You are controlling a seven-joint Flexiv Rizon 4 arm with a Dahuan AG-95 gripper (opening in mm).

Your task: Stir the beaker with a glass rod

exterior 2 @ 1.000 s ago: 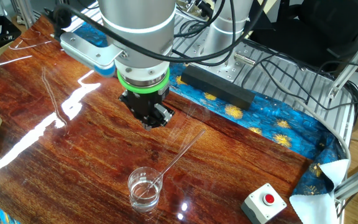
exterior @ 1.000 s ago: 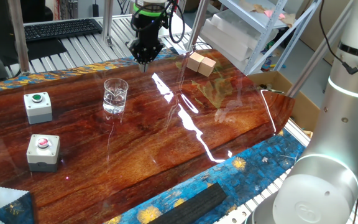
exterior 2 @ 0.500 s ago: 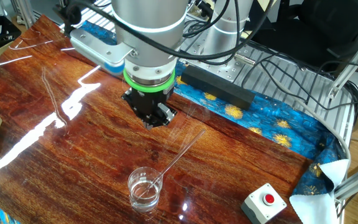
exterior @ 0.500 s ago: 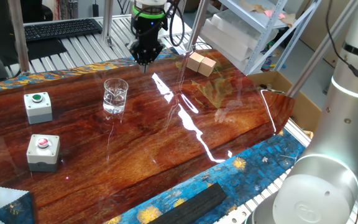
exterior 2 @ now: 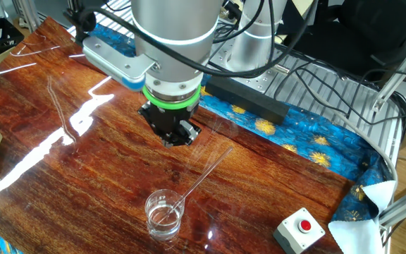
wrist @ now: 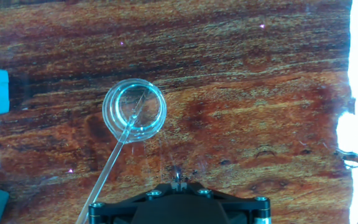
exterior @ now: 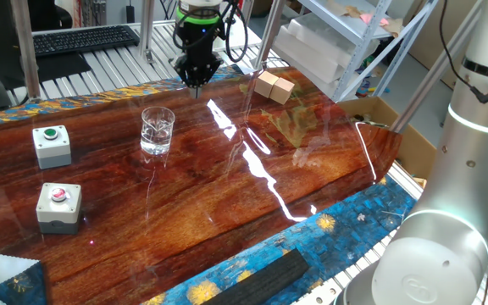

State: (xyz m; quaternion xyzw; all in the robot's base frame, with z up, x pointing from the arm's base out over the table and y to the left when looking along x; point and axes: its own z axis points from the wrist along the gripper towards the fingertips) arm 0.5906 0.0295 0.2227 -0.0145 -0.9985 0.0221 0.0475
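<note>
The beaker [exterior 2: 163, 214] sits on the tabletop [exterior 2: 83, 176] with the glass rod [exterior 2: 201, 176] leaning in it, clear from the other fixed view and the hand view, basically invisible in the first. End effector [exterior: 197, 82] hovers apart, fingers pressed together, holding nothing.

The arm is seen extended over the table, with its wrist held upright and the gripper [exterior: 197, 82] pointed straight down. The 2 fingers are pressed together at the tip, with no gap seen between them, and nothing is held. In the other fixed view the gripper [exterior 2: 175, 139] is shown below a green ring on the wrist. In the hand view the gripper's dark base [wrist: 178, 202] and closed fingertips are shown at the bottom edge.
</note>
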